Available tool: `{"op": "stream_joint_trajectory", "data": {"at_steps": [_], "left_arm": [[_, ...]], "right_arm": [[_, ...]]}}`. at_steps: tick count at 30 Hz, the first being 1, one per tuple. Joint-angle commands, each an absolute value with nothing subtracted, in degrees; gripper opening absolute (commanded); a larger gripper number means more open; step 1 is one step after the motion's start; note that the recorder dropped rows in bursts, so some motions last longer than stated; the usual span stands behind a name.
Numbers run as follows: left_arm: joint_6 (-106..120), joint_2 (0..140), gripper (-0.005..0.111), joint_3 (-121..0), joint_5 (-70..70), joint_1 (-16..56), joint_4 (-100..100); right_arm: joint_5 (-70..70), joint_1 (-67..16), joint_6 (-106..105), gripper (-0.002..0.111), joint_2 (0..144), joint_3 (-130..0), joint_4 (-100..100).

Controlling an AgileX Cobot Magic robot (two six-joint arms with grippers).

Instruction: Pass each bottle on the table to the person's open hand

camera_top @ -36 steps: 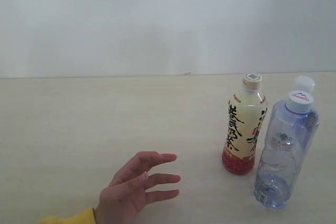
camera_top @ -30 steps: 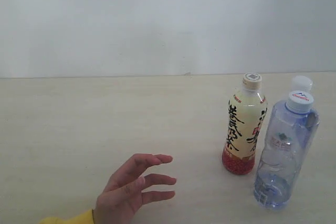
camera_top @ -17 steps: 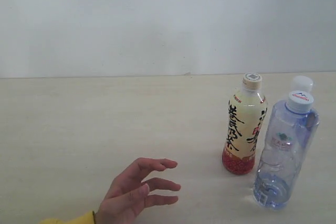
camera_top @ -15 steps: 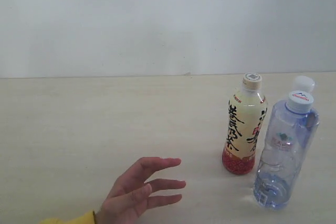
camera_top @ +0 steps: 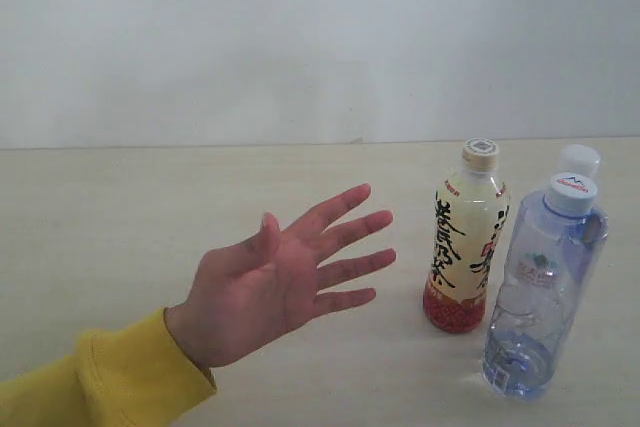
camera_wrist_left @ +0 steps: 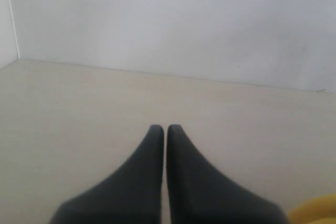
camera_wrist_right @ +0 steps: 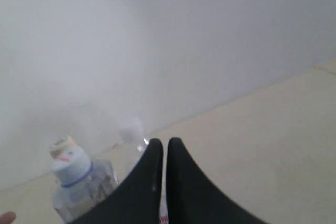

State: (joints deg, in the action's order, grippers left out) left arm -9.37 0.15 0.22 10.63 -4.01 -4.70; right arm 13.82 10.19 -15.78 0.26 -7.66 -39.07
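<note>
Open hand at seven o'clock — cream-labelled bottle at four.
Rear clear bottle shows only its cap behind the front clear bottle — left gripper and right gripper pinched closed, empty.

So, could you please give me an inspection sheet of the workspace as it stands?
Surface: pale table, faint wood grain.
Job's things: tea bottle and clear bottle upright, close together; a third bottle's white cap shows behind them; open hand beside them, touching none.
Clutter: nothing seen.
Grippers: left gripper shut, empty; right gripper shut, empty, bottles just beyond it.
Cables: nothing seen.
Surroundings: plain white wall.
</note>
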Motion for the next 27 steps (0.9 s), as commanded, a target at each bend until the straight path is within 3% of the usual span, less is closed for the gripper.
{"op": "stream_joint_trajectory", "data": {"at_steps": [1,5,7,9,13,14,27], "left_arm": [[-9.23,0.0,0.004,0.0,10.26,-4.16,-4.91],[-9.23,0.0,0.004,0.0,10.26,-4.16,-4.91],[-9.23,0.0,0.004,0.0,10.26,-4.16,-4.91],[-9.23,0.0,0.004,0.0,10.26,-4.16,-4.91],[-9.23,0.0,0.004,0.0,10.26,-4.16,-4.91],[-9.23,0.0,0.004,0.0,10.26,-4.16,-4.91],[-9.23,0.0,0.004,0.0,10.26,-4.16,-4.91]], "right_arm": [[16.51,10.17,-31.07,0.003,7.6,-19.52,-39.28],[22.3,10.17,-38.68,0.003,19.87,-26.03,-42.91],[23.65,9.94,-44.87,0.011,24.13,-27.28,-47.31],[24.1,8.84,-50.67,0.028,27.95,-27.67,-52.81],[22.92,6.66,-59.85,0.08,34.8,-27.67,-62.16],[22.4,6.25,-61.37,0.087,36.24,-27.67,-64.66],[30.95,6.14,-90.37,0.084,44.44,-27.67,-90.17]]}}
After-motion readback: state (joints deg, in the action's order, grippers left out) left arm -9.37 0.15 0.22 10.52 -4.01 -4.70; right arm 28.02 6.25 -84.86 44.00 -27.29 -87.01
